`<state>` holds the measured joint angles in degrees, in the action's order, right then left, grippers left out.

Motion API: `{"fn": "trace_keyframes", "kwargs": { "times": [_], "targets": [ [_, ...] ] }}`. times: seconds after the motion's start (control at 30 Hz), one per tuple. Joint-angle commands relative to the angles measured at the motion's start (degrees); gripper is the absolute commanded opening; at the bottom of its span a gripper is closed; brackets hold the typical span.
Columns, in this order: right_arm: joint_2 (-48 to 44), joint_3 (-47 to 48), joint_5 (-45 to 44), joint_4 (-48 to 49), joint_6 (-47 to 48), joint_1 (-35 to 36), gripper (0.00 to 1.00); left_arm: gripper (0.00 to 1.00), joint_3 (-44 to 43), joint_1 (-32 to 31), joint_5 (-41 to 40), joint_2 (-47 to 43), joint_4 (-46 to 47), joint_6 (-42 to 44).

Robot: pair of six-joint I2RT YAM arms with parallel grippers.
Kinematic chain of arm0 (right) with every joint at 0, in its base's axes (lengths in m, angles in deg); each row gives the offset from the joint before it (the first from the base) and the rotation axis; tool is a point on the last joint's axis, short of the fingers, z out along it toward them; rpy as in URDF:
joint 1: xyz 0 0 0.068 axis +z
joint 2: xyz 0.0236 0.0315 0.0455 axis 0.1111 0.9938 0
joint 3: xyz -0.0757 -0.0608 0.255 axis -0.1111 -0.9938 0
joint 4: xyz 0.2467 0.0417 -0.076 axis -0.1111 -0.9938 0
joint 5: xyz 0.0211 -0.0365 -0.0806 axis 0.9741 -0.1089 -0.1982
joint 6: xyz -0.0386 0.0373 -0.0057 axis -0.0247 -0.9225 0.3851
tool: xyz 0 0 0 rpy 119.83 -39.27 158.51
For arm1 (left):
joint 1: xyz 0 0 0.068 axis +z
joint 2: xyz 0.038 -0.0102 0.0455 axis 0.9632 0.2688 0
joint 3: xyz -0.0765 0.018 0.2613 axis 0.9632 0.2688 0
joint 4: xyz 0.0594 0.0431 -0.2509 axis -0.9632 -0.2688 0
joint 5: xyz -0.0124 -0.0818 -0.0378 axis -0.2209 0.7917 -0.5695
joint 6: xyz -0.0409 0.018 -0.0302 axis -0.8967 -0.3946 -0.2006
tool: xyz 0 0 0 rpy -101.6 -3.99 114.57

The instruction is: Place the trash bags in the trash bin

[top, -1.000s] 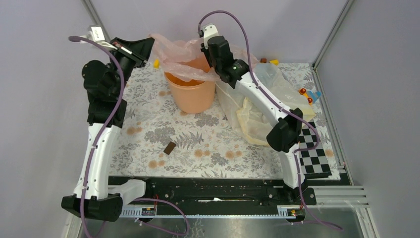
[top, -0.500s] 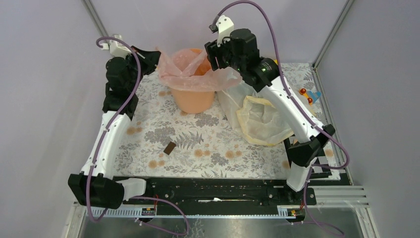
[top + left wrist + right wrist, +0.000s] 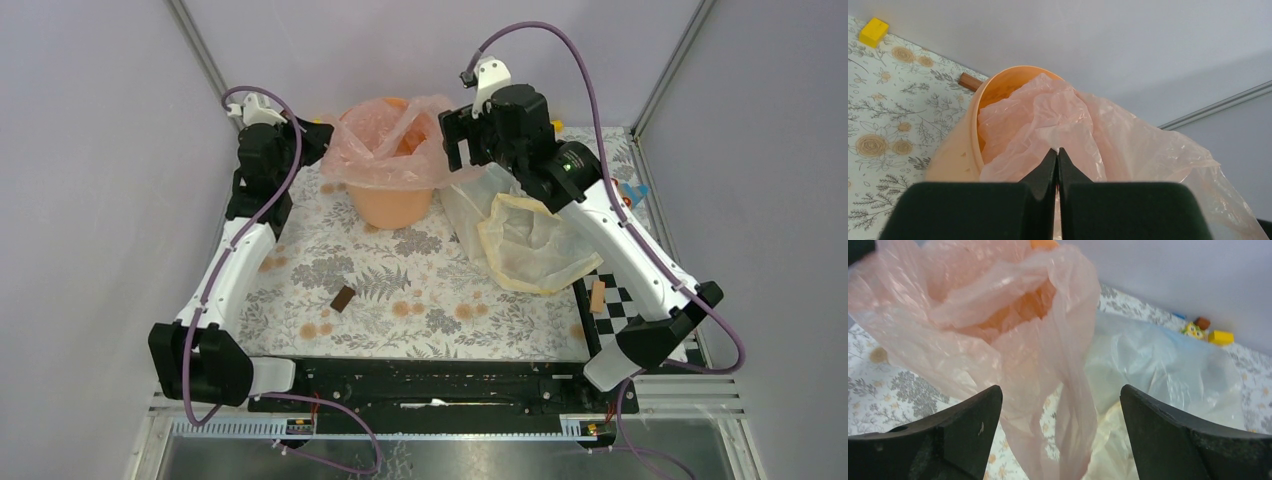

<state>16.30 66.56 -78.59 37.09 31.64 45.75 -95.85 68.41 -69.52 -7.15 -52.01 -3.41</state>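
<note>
The trash bin [image 3: 393, 200], a peach-orange bucket, stands at the back middle of the flowered mat. The pink trash bag [image 3: 385, 150] is draped over its mouth and hangs down its right side. My left gripper [image 3: 318, 140] is at the bin's left rim, shut on the bag's edge. In the left wrist view the closed gripper [image 3: 1057, 151] pinches the pink film [image 3: 1048, 115] beside the bin [image 3: 955, 155]. My right gripper [image 3: 455, 140] is just right of the bin, open. In the right wrist view the gripper [image 3: 1060, 390] stands wide, and the bag [image 3: 973, 315] hangs loose between its fingers.
A clear whitish bag [image 3: 480, 205] and a pale yellow bag [image 3: 530, 250] lie right of the bin, under my right arm. A small brown block [image 3: 343, 298] lies mid-mat, a tan block [image 3: 598, 295] lies on the checkerboard, and small toys [image 3: 625, 190] sit at the right. The back wall is close behind.
My right gripper has opened and let go of the pink bag, drawing back to the right. My left gripper has moved in to the bin's rim. The bag now lies over the bin's mouth.
</note>
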Motion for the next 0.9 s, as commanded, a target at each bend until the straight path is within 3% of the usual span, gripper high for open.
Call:
{"fn": "trace_keyframes", "kwargs": {
  "times": [0.0, 0.1, 0.13, 0.33, 0.4, 0.67, 0.87],
  "targets": [
    [-3.78, -4.90, -5.01, -1.15, -3.21, -0.06, 0.93, 0.00, 0.56, 0.02, -2.28, -3.71, 4.25, 1.00],
    [-3.25, -6.52, -5.95, -0.90, -3.53, -0.07, 0.85, 0.00, 0.81, 0.02, -2.31, -3.55, 4.51, 1.09],
    [-2.93, -6.67, -5.56, -0.46, -3.58, -0.05, 0.78, 0.00, 0.50, -0.02, -1.92, -2.94, 4.50, 1.10],
    [1.24, -3.17, 0.02, 3.05, -4.06, -0.12, 0.14, 0.00, -8.27, -4.17, -1.41, 7.43, 0.53, 4.78],
    [3.99, 0.64, 1.17, 2.85, -4.33, -0.09, 0.01, 0.00, -12.14, -6.88, -3.33, 11.28, -1.76, 7.29],
    [15.67, 12.39, 15.67, 2.85, -4.47, -0.02, 0.00, 0.00, -28.34, -12.63, -12.35, 27.51, -15.60, 15.05],
    [25.01, 21.18, 19.96, 0.85, -4.17, -0.11, 0.00, 0.00, -29.42, -11.99, -13.89, 31.08, -17.04, 14.83]
  ]
}}
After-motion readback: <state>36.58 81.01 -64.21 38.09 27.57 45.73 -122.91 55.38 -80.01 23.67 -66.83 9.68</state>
